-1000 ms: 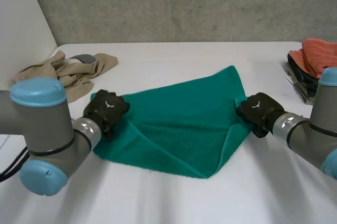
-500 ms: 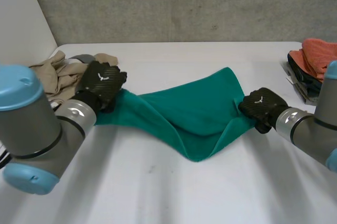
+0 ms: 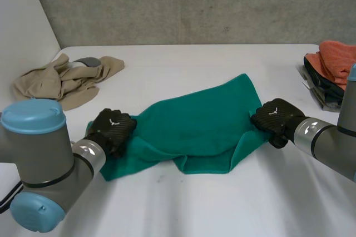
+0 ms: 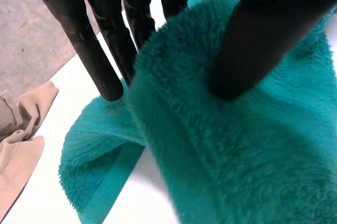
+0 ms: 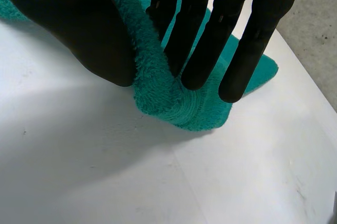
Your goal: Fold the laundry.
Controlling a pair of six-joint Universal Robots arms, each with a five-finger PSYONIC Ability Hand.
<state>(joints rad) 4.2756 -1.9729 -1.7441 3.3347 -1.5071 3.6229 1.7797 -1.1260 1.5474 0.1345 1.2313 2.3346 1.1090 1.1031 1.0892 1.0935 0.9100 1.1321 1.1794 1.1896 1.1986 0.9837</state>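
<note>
The green towel [image 3: 194, 126] lies rumpled across the middle of the white counter [image 3: 183, 209], stretched sideways between the two hands. Its near edge is doubled into a loose fold, and one corner points toward the far side of the counter.

The left hand [image 3: 111, 131] is at the towel's left end. In the left wrist view the towel [image 4: 237, 155] rises in a thick ridge that is pinched between the hand's thumb [image 4: 263, 40] on one side and its straight fingers [image 4: 100, 61] on the other, so this hand is grasping the towel. Beyond its fingertips a lower flap of the towel lies flat on the counter [image 4: 142, 197].

The right hand [image 3: 275, 117] is at the towel's right edge. In the right wrist view a bunched corner of the towel [image 5: 168, 98] is caught between the hand's thumb [image 5: 79, 29] and its long fingers [image 5: 247, 40], which press into the pile. This hand too is clamped on the towel, and bare counter [image 5: 105, 171] lies under its palm.

Left of the towel and farther back, well apart from it, a crumpled beige garment [image 3: 67, 78] lies on the counter. Its edge also shows in the left wrist view [image 4: 16, 145], beyond the towel's flat flap. Right of the towel, at the counter's edge, folded orange cloth [image 3: 336, 59] rests on a dark object [image 3: 320, 84]. A grey wall [image 3: 194, 3] stands behind the counter.
</note>
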